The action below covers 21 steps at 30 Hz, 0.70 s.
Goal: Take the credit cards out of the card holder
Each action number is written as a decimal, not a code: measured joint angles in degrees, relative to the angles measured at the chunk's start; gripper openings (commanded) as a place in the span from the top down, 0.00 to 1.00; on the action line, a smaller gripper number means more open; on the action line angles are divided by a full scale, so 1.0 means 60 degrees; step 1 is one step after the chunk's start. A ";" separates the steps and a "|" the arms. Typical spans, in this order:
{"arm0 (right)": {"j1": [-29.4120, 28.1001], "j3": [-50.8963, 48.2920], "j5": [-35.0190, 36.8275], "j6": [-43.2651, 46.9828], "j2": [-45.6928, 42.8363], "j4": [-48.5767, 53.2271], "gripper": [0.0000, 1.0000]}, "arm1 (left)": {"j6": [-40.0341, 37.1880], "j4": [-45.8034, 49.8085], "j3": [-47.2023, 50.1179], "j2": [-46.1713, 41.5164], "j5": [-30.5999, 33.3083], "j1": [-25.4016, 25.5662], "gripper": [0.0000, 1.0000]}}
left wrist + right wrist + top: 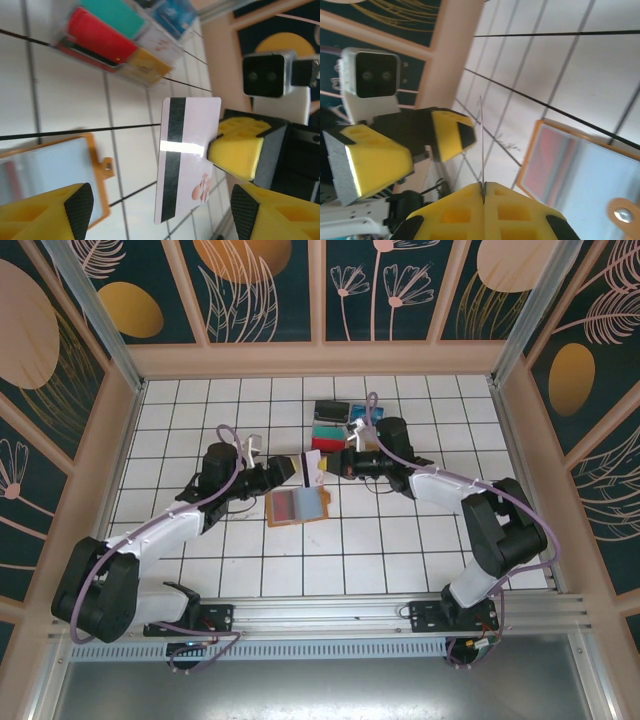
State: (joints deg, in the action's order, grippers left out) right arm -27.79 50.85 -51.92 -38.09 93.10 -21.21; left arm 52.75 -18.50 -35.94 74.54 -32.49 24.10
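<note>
The right gripper (483, 187) pinched a white credit card (187, 150) by one edge. It held the card upright in the air above the white-tiled bench (180, 400), black magnetic stripe turned toward the left arm. The left gripper (289, 469) stood open just beside the card, its yellow fingers (47, 212) spread wide and clear of it. Below the two, the tan card holder (297, 505) lay unfolded flat on the tiles, grey-blue pockets facing up. Stacks of red, teal, gold and blue cards (115, 42) sat on the bench beyond, apart from the holder.
</note>
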 measured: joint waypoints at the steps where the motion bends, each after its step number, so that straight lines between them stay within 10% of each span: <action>1: 0.0011 0.0095 -0.0222 -0.0102 0.0000 -0.0142 1.00 | 0.0055 -0.0288 -0.0036 0.0109 -0.0277 0.0000 0.25; 21: 0.0313 0.0576 -0.1905 -0.1843 0.0000 -0.2004 1.00 | 0.1577 -0.3952 -0.0535 0.1049 -0.2269 0.0000 1.00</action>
State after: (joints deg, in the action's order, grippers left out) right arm -25.91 54.30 -63.35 -49.15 93.10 -33.23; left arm 62.22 -42.22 -39.16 80.84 -46.11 24.10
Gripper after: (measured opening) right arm 0.058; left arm 0.060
